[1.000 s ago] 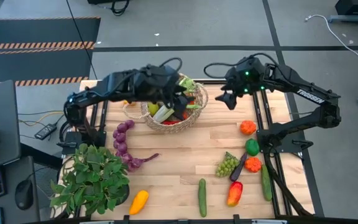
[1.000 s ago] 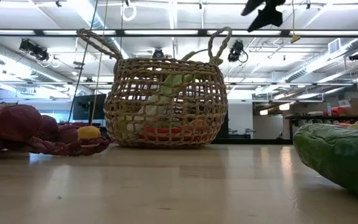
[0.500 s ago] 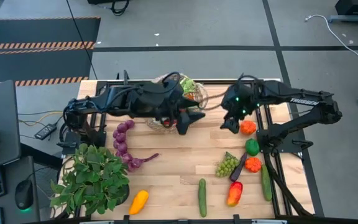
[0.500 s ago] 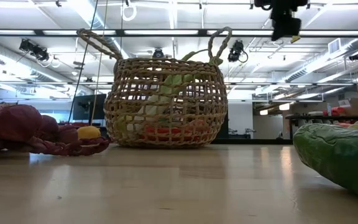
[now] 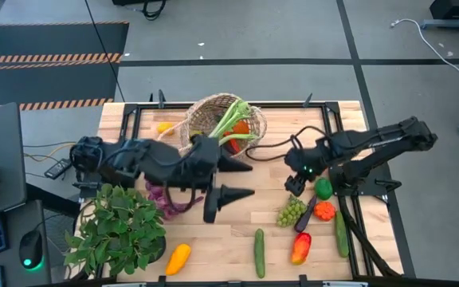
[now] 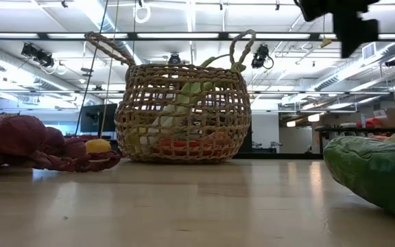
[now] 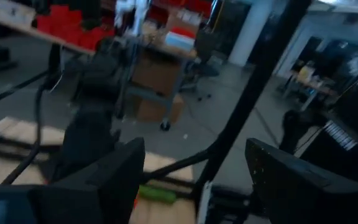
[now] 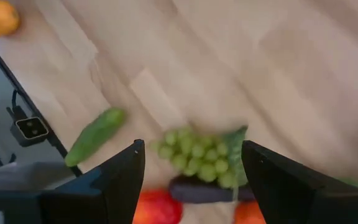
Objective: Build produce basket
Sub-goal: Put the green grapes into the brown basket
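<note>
The pale wooden worktop (image 5: 237,199) carries the straw basket (image 5: 221,127) at its far edge, a leafy potted plant (image 5: 118,227) at the near left, a purple string (image 5: 159,182) beside it — and loose produce: yellow squash (image 5: 178,257), cucumber (image 5: 259,253), grapes (image 5: 290,212), red-orange pepper (image 5: 300,248).

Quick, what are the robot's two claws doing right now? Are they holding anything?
Left gripper: jaws open, holding nothing, over the middle of the table.
Right gripper: jaws open, holding nothing, above the green grapes.
</note>
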